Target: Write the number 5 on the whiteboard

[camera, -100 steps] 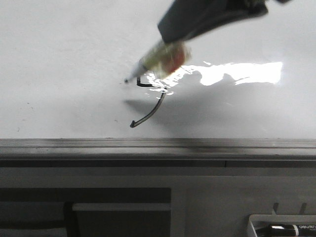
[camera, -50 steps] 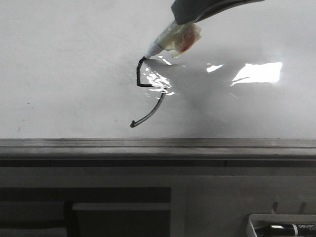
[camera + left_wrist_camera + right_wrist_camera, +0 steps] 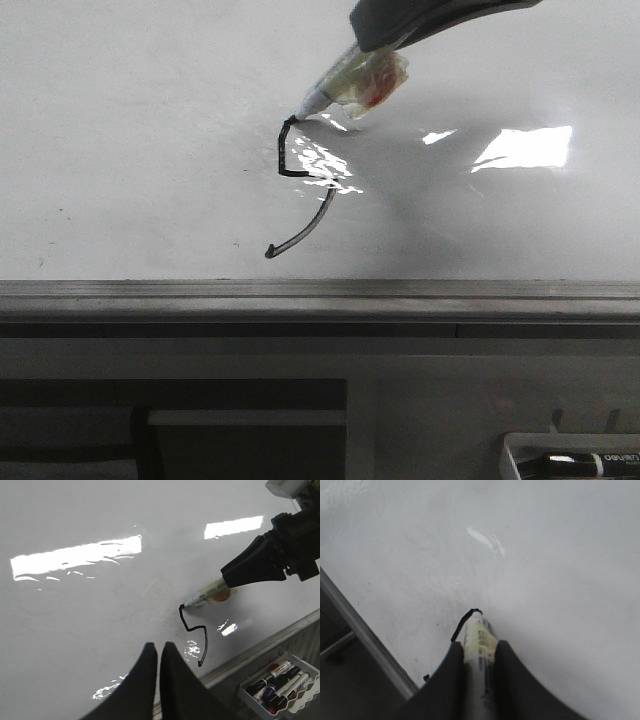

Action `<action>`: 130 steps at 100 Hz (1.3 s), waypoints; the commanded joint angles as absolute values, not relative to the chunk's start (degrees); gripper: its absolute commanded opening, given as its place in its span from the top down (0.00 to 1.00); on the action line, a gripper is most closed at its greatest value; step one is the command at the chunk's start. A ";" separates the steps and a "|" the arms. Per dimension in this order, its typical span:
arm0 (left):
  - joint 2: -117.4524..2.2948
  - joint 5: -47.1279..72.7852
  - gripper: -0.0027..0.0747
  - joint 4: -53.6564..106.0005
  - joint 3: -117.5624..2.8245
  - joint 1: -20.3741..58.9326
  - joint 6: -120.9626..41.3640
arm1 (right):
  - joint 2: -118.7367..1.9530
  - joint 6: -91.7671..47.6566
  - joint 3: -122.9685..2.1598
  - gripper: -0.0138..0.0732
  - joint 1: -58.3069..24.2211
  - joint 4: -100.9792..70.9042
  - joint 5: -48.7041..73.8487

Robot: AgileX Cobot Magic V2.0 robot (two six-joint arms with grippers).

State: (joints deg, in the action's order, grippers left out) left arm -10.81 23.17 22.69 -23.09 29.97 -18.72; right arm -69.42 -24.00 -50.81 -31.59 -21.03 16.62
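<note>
**The top bar of the 5 is not drawn yet**

A marker (image 3: pixel 345 82) is held tight in the fingers of the right gripper (image 3: pixel 480 660). The pen tip is pressed on the whiteboard (image 3: pixel 130 120), right at the top end of the number 5 (image 3: pixel 300 195). The 5 is found near the middle of the board, a little way in from the grey edge rail (image 3: pixel 320 292) on the near side.

So far a short stem, a small bend and a faint curved tail are seen. The stem runs down from the tip toward the near edge. The tail curls on to the left near the rail. The top bar is missing, so it is judged that the pen must be dragged from here toward the right edge of the board. The marker itself is slanted, with its back end up and to the right.

The left gripper (image 3: pixel 156 652) is kept off to the side, above the board, with its fingers closed together and nothing held. The right arm is the near one to the 5.

Since a moment ago, the pen has come to the top end of the dark stem. A second ago the stem, bend and tail were already there.

A tray of spare markers (image 3: pixel 277 680) is seen beyond the rail.
</note>
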 commanded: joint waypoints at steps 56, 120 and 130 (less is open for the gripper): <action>-11.42 18.74 0.99 23.41 -24.71 29.97 -18.17 | -66.28 -24.39 -51.68 0.89 -24.45 -18.91 19.43; -29.34 37.45 0.50 24.51 -40.05 29.97 -35.43 | -53.00 -33.32 -51.91 0.89 -42.71 -14.79 28.07; -37.07 46.80 0.50 26.73 -46.81 29.97 -42.65 | -54.25 -38.31 -51.91 0.89 -46.82 -14.79 28.06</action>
